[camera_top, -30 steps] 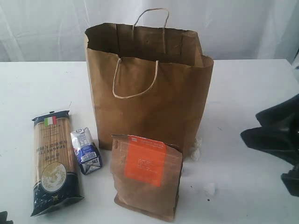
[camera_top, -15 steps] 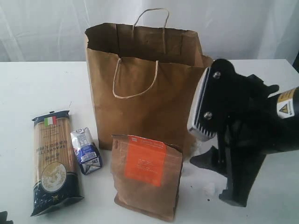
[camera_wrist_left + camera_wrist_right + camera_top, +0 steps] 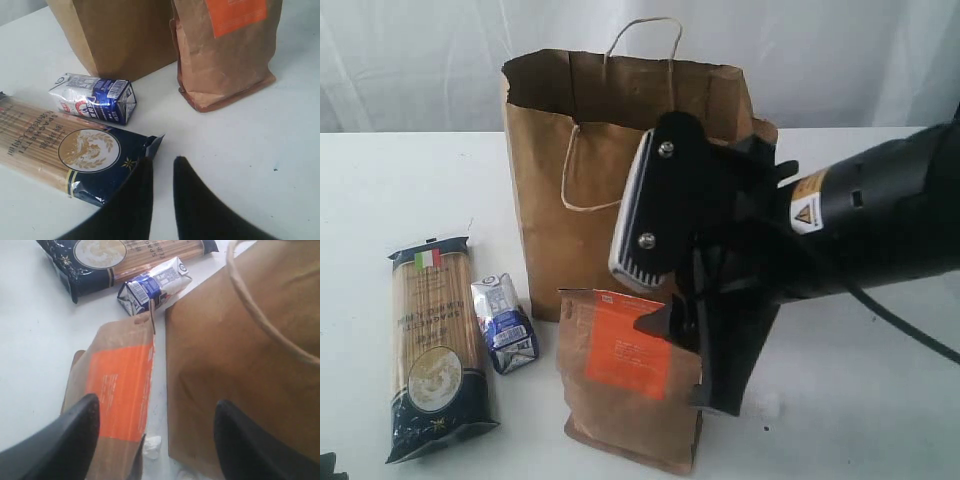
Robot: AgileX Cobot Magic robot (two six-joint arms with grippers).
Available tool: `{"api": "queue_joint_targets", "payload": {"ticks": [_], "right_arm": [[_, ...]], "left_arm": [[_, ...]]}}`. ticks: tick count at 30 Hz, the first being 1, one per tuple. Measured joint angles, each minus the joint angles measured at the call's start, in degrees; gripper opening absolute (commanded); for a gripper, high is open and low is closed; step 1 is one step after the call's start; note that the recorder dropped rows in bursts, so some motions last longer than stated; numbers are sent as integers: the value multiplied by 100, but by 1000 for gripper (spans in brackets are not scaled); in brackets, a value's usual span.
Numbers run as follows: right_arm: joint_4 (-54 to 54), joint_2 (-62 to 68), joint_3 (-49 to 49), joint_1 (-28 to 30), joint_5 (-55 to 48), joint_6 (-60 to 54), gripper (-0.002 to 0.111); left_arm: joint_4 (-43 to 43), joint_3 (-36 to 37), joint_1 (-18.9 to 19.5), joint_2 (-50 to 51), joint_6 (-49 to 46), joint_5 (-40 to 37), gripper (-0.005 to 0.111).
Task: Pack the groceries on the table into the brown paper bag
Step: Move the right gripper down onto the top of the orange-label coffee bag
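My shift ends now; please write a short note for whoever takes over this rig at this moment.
Left claw: jaws slightly apart, empty, low over the table beside the blue spaghetti packet.
Right claw: open wide, empty, by the top of the brown pouch, in front of the brown paper bag.
Bag stands upright; its inside is not visible. Spaghetti packet and small blue-white carton lie to its left.
Done: cannot confirm any item packed.
Left: pack pouch, spaghetti packet, carton.
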State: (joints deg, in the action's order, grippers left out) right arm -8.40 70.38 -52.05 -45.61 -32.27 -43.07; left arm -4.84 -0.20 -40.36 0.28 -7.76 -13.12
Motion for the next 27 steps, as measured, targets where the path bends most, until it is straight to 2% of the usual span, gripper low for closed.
{"api": "queue_joint_targets", "payload": {"ticks": [13, 17, 22, 27], "right_arm": [[-146, 1005, -485, 0, -91, -50, 61], [-195, 1135, -493, 0, -300, -50, 56], [-233, 1290, -493, 0, -473, -38, 39], [-466, 1367, -493, 0, -652, -6, 14]], "left_arm": [[0, 0, 0, 0, 0, 0, 21], [0, 0, 0, 0, 0, 0, 21], [0, 0, 0, 0, 0, 0, 21], [0, 0, 0, 0, 0, 0, 21]]}}
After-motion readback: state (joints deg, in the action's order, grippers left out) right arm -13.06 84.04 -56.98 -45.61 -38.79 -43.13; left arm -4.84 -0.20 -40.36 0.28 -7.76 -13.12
